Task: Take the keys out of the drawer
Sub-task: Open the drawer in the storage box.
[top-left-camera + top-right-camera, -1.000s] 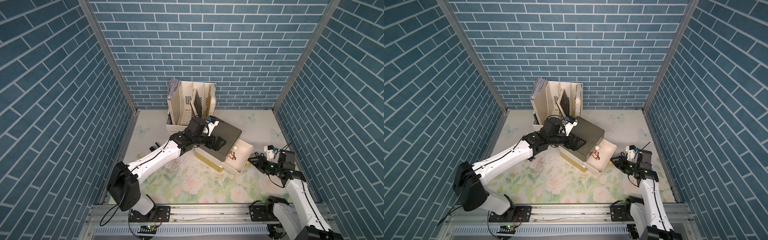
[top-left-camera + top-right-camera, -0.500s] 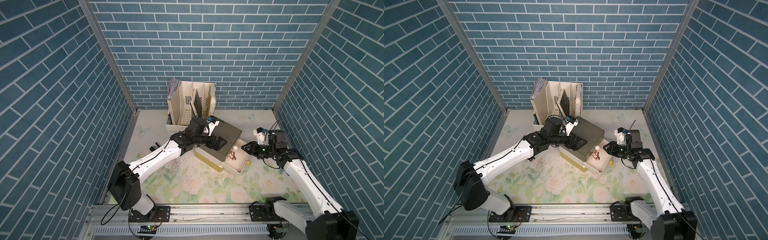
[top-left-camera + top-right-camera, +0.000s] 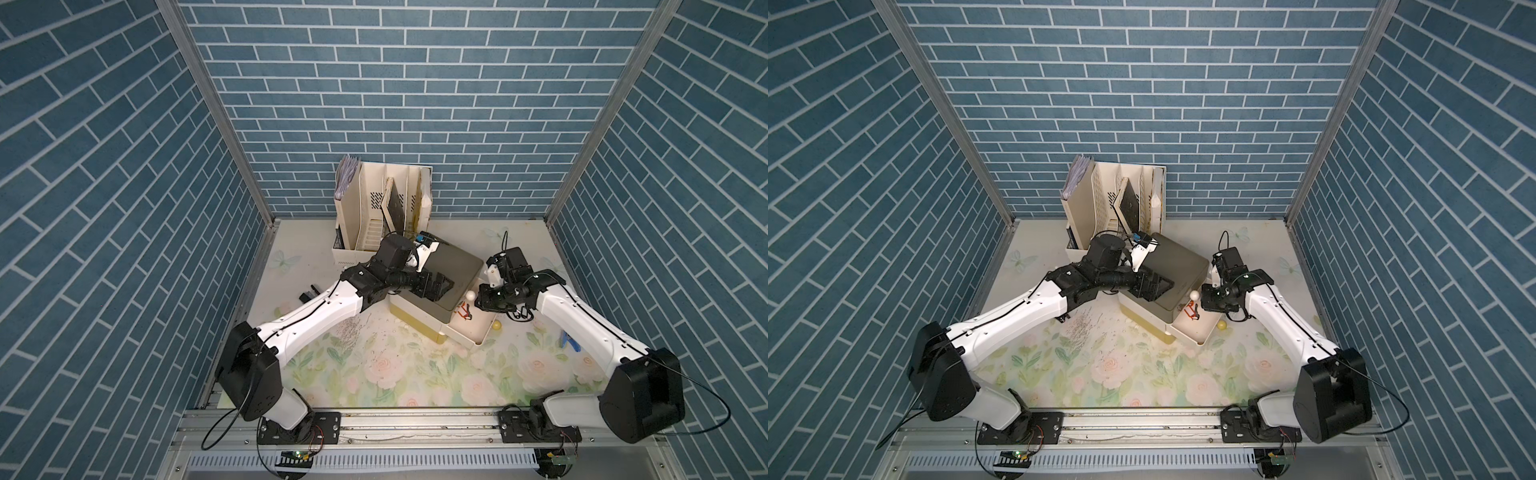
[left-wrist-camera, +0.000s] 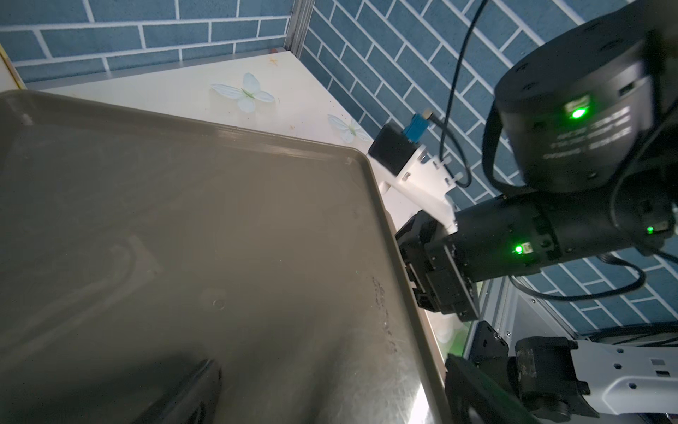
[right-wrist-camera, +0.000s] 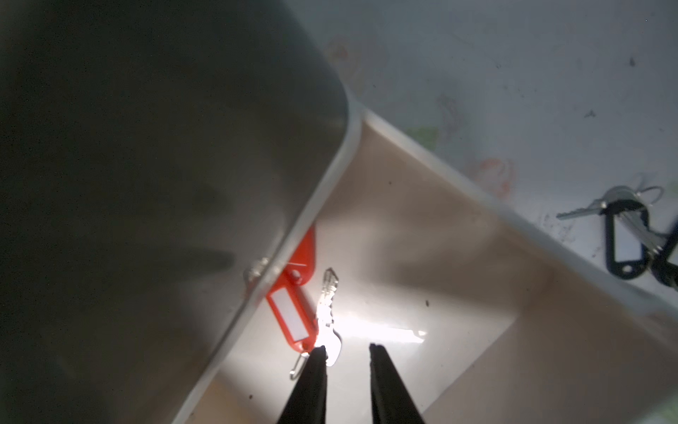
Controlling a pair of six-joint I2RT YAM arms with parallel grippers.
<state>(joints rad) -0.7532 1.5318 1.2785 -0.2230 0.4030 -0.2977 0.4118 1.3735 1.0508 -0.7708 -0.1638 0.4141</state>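
A key with a red tag (image 5: 291,315) lies in the open cream drawer (image 5: 477,205), close under the edge of the olive box top (image 4: 183,220). Both top views show the red-tagged keys (image 3: 464,311) (image 3: 1192,311) in the drawer (image 3: 478,343). My right gripper (image 5: 345,348) (image 3: 478,301) hangs over the drawer with its jaws a narrow gap apart and nothing between them. One fingertip (image 5: 317,352) is at the key's head. A black-tagged key bunch (image 5: 623,238) lies on the table outside the drawer wall. My left gripper (image 3: 436,286) rests wide open on the box top.
A cream file organizer (image 3: 382,208) stands at the back wall behind the box. A yellow knob is on the drawer's front, and a white ball (image 3: 470,295) sits at the box's edge. A blue object (image 3: 569,343) lies on the table by the right arm.
My right arm has shifted from beside the open drawer to above it, and its jaws have narrowed. The left arm has stayed on the box.
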